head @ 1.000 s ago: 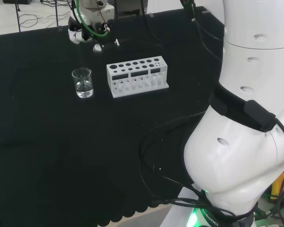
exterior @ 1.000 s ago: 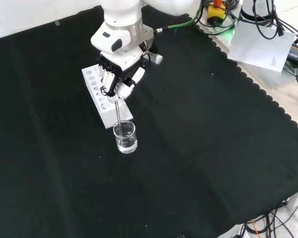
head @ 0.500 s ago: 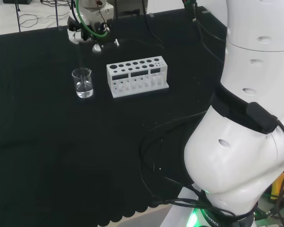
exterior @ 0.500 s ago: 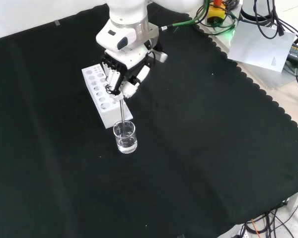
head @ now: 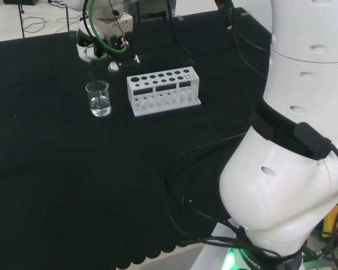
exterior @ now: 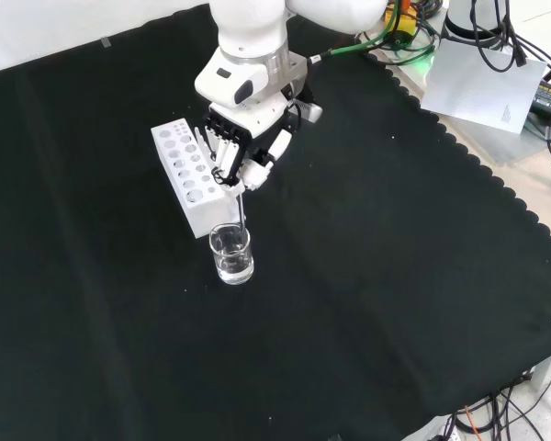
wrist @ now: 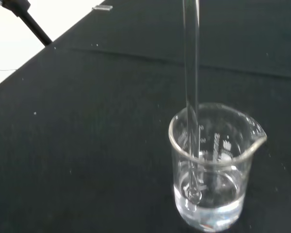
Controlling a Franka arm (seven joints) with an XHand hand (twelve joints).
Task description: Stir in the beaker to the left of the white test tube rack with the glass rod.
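A small clear glass beaker (head: 98, 99) (exterior: 231, 254) (wrist: 211, 165) with a little clear liquid stands on the black cloth, left of the white test tube rack (head: 163, 90) in the head view. My hand (exterior: 243, 156) (head: 101, 48) hovers above it, fingers curled round the top of a glass rod (exterior: 243, 209) (wrist: 191, 97). The rod hangs nearly upright. In the wrist view its rounded tip dips into the liquid close to the beaker's wall. The rack (exterior: 191, 179) lies just behind the beaker in the front view.
The arm's big white links (head: 293, 135) take up the right of the head view, with black cables (head: 186, 185) looping on the cloth beside them. Bare black cloth (exterior: 367, 303) spreads around the beaker. Cables and a sheet of paper (exterior: 487, 83) lie beyond the cloth's scalloped edge.
My hand with the rod has shifted right in the front view and left in the head view. The rod's lower end stays inside the beaker, which has not moved.
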